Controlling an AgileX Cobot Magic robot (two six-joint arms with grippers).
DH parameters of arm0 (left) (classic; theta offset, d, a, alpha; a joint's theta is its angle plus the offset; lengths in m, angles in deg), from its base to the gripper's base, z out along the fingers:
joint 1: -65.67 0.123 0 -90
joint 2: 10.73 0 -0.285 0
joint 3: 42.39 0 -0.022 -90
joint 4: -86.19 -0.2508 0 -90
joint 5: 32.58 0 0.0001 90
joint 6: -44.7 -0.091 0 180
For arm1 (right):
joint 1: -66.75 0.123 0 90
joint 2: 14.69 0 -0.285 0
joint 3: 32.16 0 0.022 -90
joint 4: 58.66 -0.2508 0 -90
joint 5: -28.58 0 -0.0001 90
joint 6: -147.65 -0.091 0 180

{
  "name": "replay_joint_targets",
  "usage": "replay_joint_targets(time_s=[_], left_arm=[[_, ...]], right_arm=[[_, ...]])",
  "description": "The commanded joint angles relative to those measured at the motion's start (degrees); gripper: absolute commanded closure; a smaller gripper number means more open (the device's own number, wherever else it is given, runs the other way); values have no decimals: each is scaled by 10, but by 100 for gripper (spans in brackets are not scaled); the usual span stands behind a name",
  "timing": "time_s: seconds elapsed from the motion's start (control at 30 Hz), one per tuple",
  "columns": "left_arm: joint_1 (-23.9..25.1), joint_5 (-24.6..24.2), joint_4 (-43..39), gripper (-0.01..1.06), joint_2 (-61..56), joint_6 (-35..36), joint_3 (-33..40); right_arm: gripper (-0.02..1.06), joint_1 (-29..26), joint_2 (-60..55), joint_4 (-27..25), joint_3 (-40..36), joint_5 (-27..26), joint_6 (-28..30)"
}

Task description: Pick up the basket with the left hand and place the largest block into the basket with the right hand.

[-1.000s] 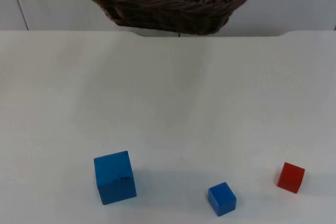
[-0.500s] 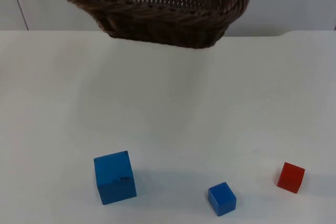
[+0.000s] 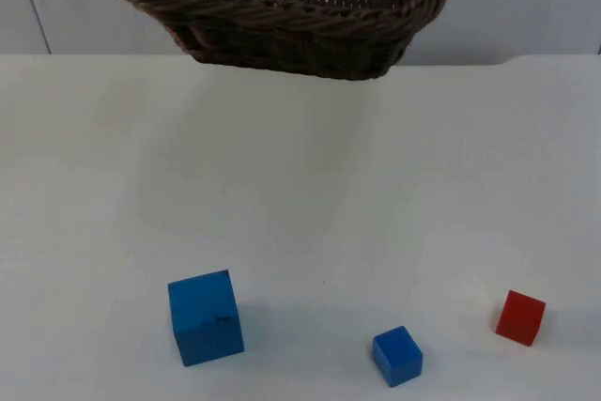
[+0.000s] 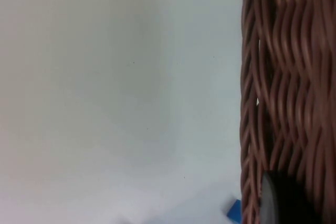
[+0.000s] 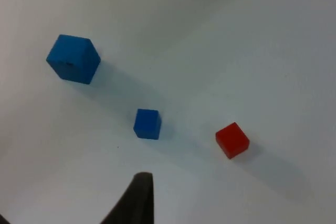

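The dark woven basket has swung leftward; the left gripper is nearly closed and the right gripper is open.

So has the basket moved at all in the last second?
Yes. The basket has drifted toward the picture's left and slightly down against the table's far edge.

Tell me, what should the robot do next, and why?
Probably the right gripper should move over the big blue block and come down on it. The basket is already lifted off the white table, and all three blocks lie on it: the big blue one, the small blue block and the red block.
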Motion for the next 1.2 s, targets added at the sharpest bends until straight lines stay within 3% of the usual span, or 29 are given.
replay_joint_targets(time_s=[0.0, 0.33, 0.43, 0.5, 0.57, 0.67, 0.7, 0.87, 0.9, 1.0, 1.17], left_arm=[[-1, 8, 23, 105, -10, 6, -1], [-1, 8, 23, 105, -10, 9, -1], [-1, 8, 22, 105, -10, 9, -1], [-1, 8, 18, 105, -10, 9, -1], [-1, 8, 14, 105, -6, 9, -1], [-1, 8, 15, 105, 2, 12, -1], [-1, 8, 15, 105, 2, 12, -1], [-1, 8, 18, 105, 6, 12, -2], [-1, 8, 18, 105, 6, 12, -2], [-1, 8, 18, 105, 6, 12, -2], [-1, 8, 21, 105, 6, 12, -2]], right_arm=[[2, -3, -20, -26, 5, -14, 53], [5, -1, -95, -40, 5, -25, 74], [7, 32, -136, -92, 5, -48, 120], [7, 58, -147, -100, 5, -63, 122], [7, 122, -175, -93, 5, -107, 119], [7, 252, -223, -40, 5, -187, 74], [7, 252, -223, -40, 5, -187, 74], [7, 467, -328, 125, 5, -343, -104], [7, 467, -328, 125, 5, -343, -104], [7, 527, -403, 180, 5, -409, -177], [7, 557, -490, 181, 5, -500, -198]])
